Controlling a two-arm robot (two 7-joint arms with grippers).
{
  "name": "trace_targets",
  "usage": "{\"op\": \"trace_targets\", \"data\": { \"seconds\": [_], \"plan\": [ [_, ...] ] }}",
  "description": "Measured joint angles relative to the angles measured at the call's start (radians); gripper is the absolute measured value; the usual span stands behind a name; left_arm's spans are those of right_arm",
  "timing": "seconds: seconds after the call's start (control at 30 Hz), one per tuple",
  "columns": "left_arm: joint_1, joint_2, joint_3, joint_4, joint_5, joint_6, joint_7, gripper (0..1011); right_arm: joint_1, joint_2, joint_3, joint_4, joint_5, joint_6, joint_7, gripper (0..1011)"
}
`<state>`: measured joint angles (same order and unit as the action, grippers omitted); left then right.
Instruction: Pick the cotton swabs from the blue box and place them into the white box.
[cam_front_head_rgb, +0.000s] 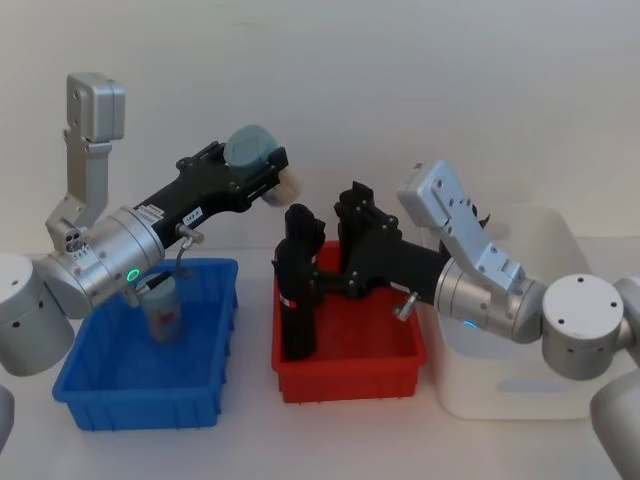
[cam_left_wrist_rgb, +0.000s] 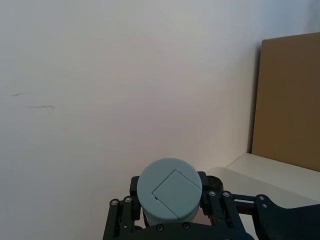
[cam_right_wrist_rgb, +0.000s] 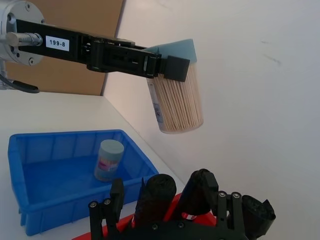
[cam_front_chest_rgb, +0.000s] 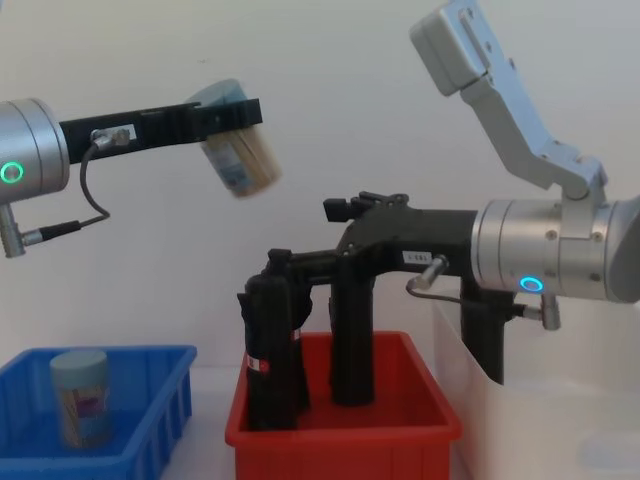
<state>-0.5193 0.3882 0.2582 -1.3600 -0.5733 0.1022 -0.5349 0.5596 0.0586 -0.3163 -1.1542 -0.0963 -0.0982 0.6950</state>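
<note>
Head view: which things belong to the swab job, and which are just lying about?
Job: left gripper holding one cotton swab tub, second tub in blue box, white box.
Lying about: red bin, black rolled cylinders, right gripper over them.

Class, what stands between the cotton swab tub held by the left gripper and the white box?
The red bin, its upright black cylinders and the right gripper over them stand between the tub and the white box.

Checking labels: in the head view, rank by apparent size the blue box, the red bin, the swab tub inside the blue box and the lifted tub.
1. blue box
2. red bin, slightly smaller
3. tub in the box and lifted tub in the left gripper: alike, not ranked
</note>
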Motion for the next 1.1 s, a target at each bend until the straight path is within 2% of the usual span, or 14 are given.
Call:
{"op": "trace_targets", "data": {
  "seconds": [0.37, 0.7, 1.1],
  "plan": [
    [0.002, -0.004, 0.007, 0.001, 0.001, -0.003, 0.005, 666, -0.001, -0.001, -0.009, -0.001, 0.002, 0.005, -0.03, 1002],
    [0.002, -0.011, 0.026, 0.001, 0.04, 0.02, 0.01, 666, 0.016, -0.012, -0.017, 0.012, 0.012, -0.007, -0.063, 1002],
    [0.007, -0.016, 0.041, 0.001, 0.063, 0.037, 0.013, 666, 0.038, -0.024, -0.026, 0.034, 0.017, -0.02, -0.086, 1002]
  ]
}}
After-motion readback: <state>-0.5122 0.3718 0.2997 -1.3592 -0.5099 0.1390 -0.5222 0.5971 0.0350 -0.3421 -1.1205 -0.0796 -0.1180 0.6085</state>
